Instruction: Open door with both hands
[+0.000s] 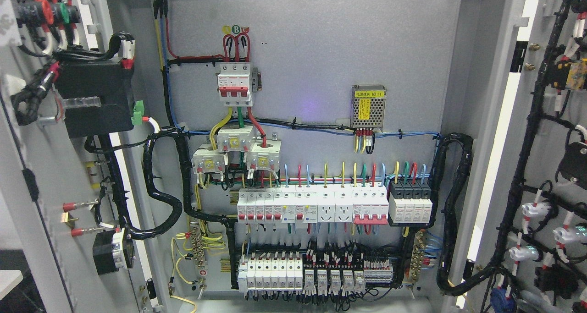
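Cabinet (312, 52) standing wide, left door (50, 166) and right door (541, 143) swung outward (wiring exposed), no hands or fingers visible.

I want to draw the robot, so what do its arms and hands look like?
They can't be seen here. Neither arm nor hand is in this picture. It shows only the open cabinet: its left door, its right door, and the back panel with wires and breakers.

Left arm: out of frame | Right arm: out of frame | Hands: neither visible in head view | Finger state: cannot be assessed
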